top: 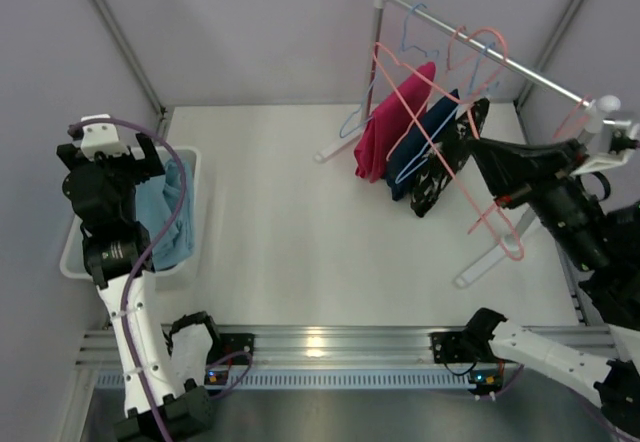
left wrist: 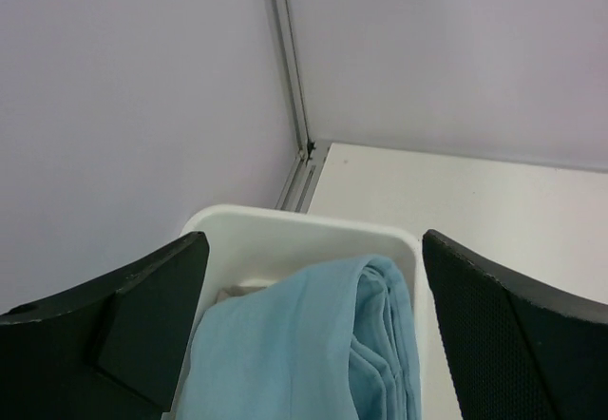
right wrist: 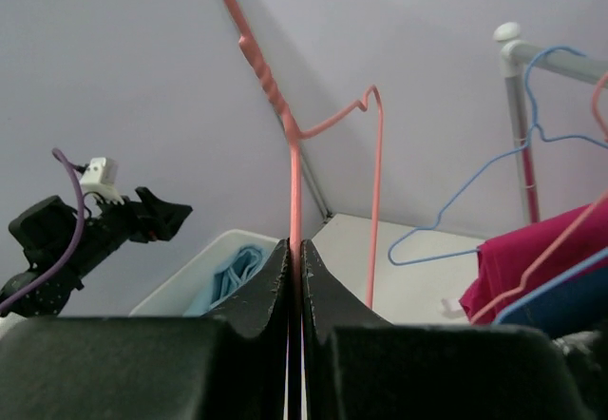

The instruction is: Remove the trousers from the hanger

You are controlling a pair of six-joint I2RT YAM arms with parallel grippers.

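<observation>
The light sky-blue trousers point(top: 165, 217) lie folded in the white bin point(top: 72, 257) at the left. They fill the bin in the left wrist view point(left wrist: 304, 344). A pale grey scrap of cloth point(left wrist: 237, 294) shows under them. My left gripper point(top: 112, 157) is open and empty well above the bin point(left wrist: 285, 225). My right gripper point(top: 470, 141) is shut on the rod of a bare pink hanger point(right wrist: 294, 173), held beside the clothes rack. The bin and blue trousers point(right wrist: 228, 273) show far off in the right wrist view.
A white clothes rack point(top: 480, 47) stands at the back right, with blue point(top: 415, 32) and pink hangers on it. A magenta cloth point(top: 385, 132) and a navy cloth point(top: 425, 137) hang there, right beside my right gripper. Walls enclose the table.
</observation>
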